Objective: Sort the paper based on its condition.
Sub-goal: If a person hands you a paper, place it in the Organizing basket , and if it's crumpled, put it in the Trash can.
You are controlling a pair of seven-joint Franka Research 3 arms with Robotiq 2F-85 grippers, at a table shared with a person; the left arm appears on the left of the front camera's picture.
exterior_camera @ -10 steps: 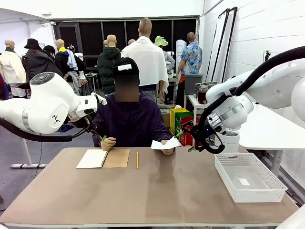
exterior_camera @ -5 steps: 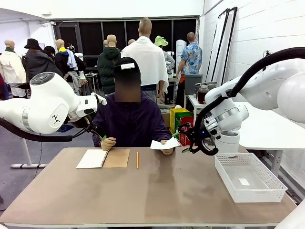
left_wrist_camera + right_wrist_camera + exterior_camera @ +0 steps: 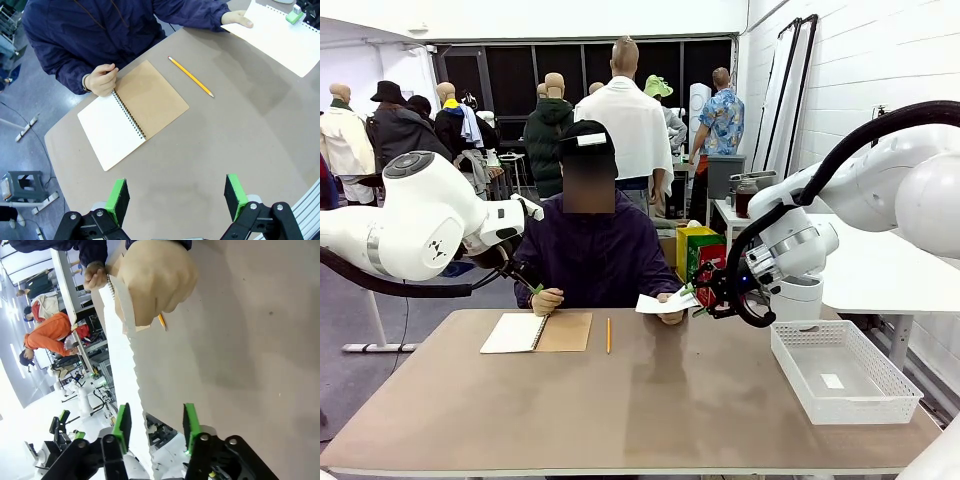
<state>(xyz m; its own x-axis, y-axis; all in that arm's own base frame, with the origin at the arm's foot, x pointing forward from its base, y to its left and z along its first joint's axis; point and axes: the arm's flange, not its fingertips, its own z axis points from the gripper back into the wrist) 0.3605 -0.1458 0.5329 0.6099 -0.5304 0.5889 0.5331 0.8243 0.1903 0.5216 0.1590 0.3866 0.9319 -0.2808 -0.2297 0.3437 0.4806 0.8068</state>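
The person across the table holds up a white sheet of paper [image 3: 665, 301] in one hand, just above the tabletop. My right gripper [image 3: 705, 297] has reached the sheet's near edge. In the right wrist view its green pads [image 3: 122, 422] stand on either side of the paper [image 3: 125, 375], with a gap still showing, so it is open. The left wrist view shows the same sheet [image 3: 280, 35] at the top right. My left gripper [image 3: 176, 200] hangs open and empty high over the table's left side.
A spiral notebook [image 3: 537, 332] lies open by the person's other hand, with a yellow pencil [image 3: 608, 335] beside it. A white mesh basket [image 3: 790, 372] stands at the right edge with a small white scrap inside. The near half of the table [image 3: 670, 410] is bare.
My right gripper has moved left toward the held sheet, and its fingers now straddle the sheet's edge. The left arm, the person and the things on the table have stayed put.
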